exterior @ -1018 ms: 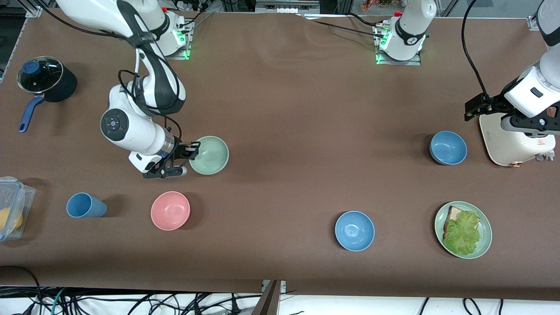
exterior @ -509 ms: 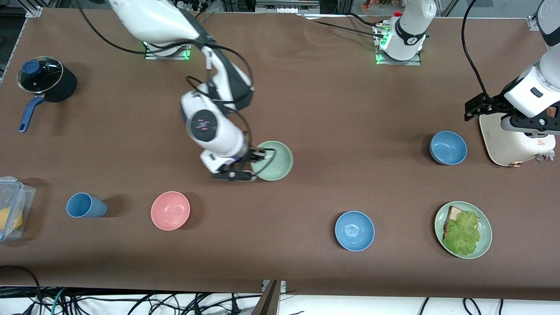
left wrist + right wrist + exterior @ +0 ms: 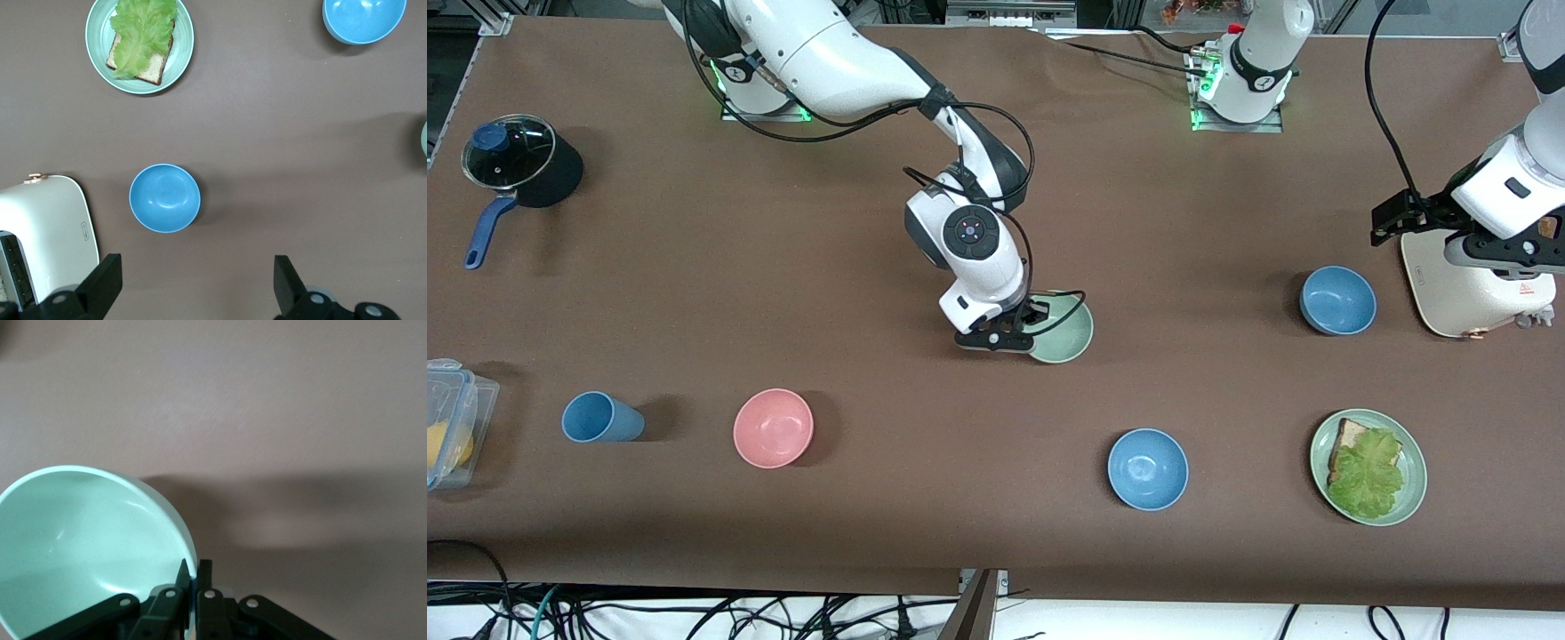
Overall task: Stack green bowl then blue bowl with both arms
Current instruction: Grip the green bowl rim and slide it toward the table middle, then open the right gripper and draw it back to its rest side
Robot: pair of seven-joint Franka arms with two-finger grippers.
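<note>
My right gripper (image 3: 1033, 322) is shut on the rim of the pale green bowl (image 3: 1067, 333) and holds it tilted over the middle of the table. In the right wrist view the fingers (image 3: 195, 577) pinch the green bowl's (image 3: 87, 547) edge. The duller blue bowl (image 3: 1337, 300) stands beside the toaster and also shows in the left wrist view (image 3: 164, 198). The brighter blue bowl (image 3: 1148, 468) stands nearer the front camera. My left gripper (image 3: 1494, 249) waits over the toaster, open and empty (image 3: 193, 293).
A white toaster (image 3: 1467, 284) and a green plate (image 3: 1409, 498) with bread and lettuce are at the left arm's end. A pink bowl (image 3: 773, 428), a blue cup (image 3: 600, 417), a black pot (image 3: 520, 164) and a plastic box (image 3: 449, 422) are at the right arm's end.
My right arm has carried the green bowl from near the pink bowl toward the middle of the table. The left arm has not moved.
</note>
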